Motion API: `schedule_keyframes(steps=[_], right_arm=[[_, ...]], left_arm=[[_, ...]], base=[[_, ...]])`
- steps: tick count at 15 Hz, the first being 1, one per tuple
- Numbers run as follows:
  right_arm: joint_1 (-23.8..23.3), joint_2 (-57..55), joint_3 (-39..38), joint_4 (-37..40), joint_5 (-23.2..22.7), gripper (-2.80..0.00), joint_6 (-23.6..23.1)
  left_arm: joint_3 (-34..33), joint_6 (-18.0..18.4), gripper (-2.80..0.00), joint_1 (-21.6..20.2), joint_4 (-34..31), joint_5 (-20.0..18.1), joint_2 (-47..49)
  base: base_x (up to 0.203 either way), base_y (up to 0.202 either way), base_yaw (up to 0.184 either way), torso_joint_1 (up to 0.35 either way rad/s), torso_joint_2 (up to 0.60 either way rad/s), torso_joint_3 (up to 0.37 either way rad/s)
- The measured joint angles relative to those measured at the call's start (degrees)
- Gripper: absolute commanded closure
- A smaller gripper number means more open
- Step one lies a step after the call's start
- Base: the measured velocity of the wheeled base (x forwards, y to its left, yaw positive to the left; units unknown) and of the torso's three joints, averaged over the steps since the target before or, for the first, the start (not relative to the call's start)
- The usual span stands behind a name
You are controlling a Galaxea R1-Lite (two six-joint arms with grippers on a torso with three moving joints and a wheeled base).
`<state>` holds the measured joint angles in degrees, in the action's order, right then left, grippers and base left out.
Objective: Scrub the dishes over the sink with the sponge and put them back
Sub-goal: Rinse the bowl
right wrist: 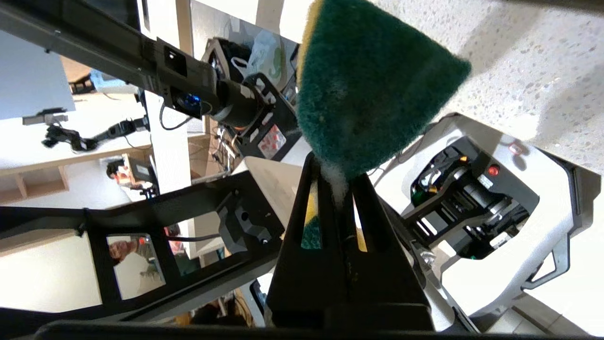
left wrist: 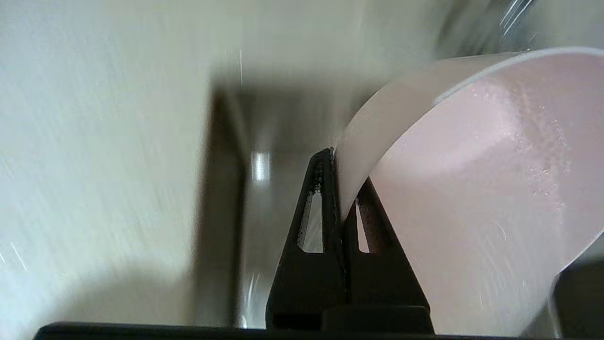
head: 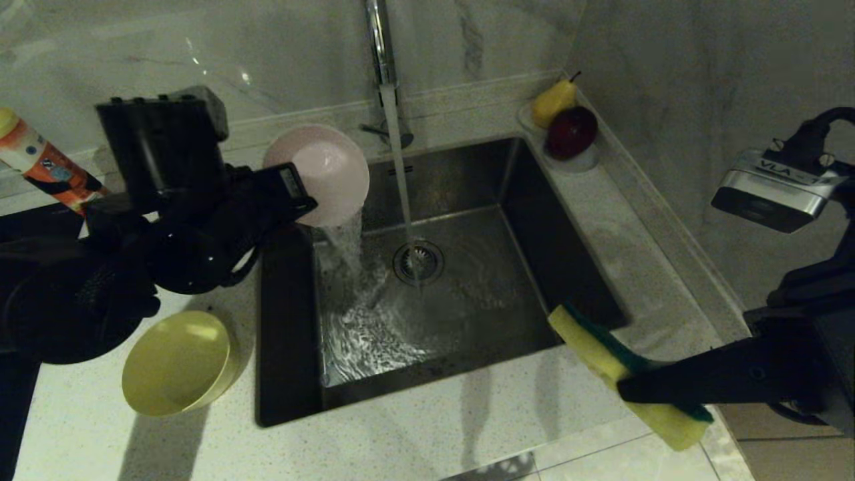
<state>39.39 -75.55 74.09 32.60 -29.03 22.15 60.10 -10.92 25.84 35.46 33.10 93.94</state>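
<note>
Item, pink bowl (head: 325,172): your left gripper (left wrist: 340,189) pinches its rim, tipped over the sink's (head: 534,200) back left corner so water spills out into the basin. Item, sponge (head: 621,374): clamped in your right gripper (right wrist: 337,182) off the sink's near right corner, probably waiting. Item, yellow bowl (head: 177,361): upright on the counter (head: 414,441) left of the sink. Blue bowl: not visible. Tap (head: 379,40): running.

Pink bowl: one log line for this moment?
left pincer: shut on pink bowl, tipped, pouring into sink | right pincer: shut on sponge | tap: running
</note>
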Motion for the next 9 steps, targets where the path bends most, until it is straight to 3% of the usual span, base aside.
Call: schedule_keyframes(steps=[4,6,9], right_arm=[[0.3,-1.2,-0.1,-2.1,0.0,0.0,-0.2],[0.4,-1.7,-0.6,-2.5,0.0,0.0,-0.3],[0.1,-2.6,-1.5,-3.8,0.0,0.0,-0.4]], left_arm=[[-2.6,12.7,0.0,0.0,18.0,-0.7,-2.3],[-3.7,18.0,0.0,0.0,25.5,-3.4,-2.3],[-4.4,22.7,0.0,0.0,33.8,-7.8,-2.2]], base=[[0.0,0.0,0.0,0.0,0.0,0.0],[0.0,0.0,0.0,0.0,0.0,0.0],[0.0,0.0,0.0,0.0,0.0,0.0]])
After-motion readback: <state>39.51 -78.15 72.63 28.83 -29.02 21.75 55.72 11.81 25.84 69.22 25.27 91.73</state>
